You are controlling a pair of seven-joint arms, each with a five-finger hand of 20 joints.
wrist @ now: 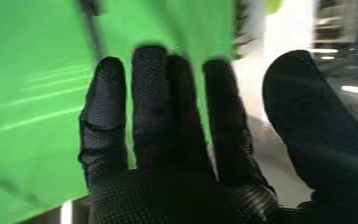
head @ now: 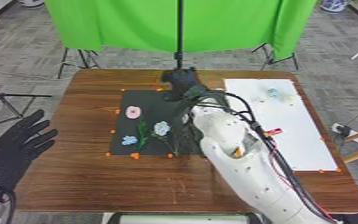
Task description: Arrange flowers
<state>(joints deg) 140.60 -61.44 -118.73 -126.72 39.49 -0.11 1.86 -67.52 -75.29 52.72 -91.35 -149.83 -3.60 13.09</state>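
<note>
Your right arm (head: 238, 157) extends over the desk (head: 73, 172), its right robot hand (head: 182, 80) open, fingers straight, near the far edge. Your left robot hand (head: 14, 146) is open too, by the left edge. You have three flowers on one dark mat (head: 153, 100): a pink flower (head: 134, 112) and two pale blue flowers (head: 161, 128), one with its stem slanting toward you. One white sheet (head: 286, 142) lies right of the mat.
</note>
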